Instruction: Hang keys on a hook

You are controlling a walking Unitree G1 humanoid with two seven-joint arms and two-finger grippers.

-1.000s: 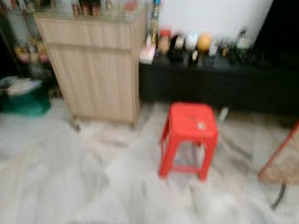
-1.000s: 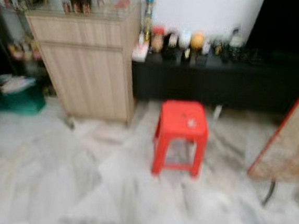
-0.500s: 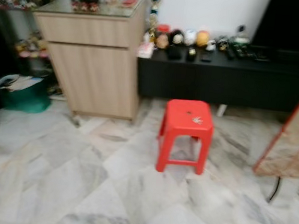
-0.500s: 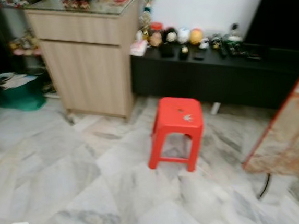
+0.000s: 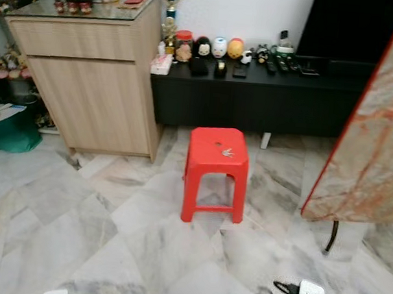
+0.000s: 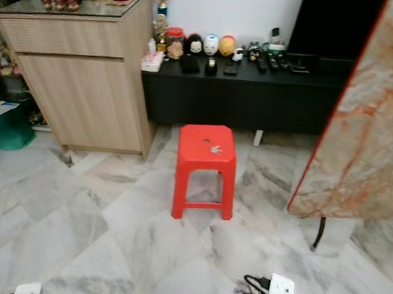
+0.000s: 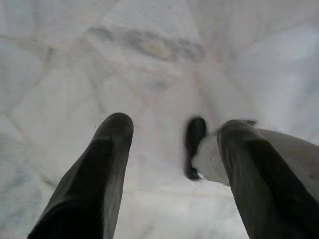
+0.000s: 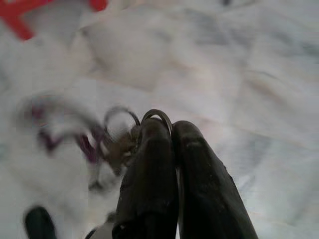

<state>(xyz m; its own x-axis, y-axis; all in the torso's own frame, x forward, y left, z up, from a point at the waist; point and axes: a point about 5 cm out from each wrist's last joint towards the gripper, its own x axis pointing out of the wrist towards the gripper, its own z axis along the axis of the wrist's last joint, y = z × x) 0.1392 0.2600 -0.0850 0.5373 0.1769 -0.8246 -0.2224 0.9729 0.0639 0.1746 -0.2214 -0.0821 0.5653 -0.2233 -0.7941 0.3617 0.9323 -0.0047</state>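
Ahead, in the eye views, a red stool (image 5: 216, 162) stands on the marble floor (image 5: 105, 249) before a wooden cabinet (image 5: 92, 83); the left gripper (image 7: 172, 149) hangs with fingers spread and empty — the right gripper (image 8: 172, 149) is pinched closed on the keys (image 8: 117, 142), blurred, dangling over the floor.

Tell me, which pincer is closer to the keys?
Right. The right pincer is shut on the ring of the keys, which dangle at its tips. The left pincer is open over the floor, away from them.
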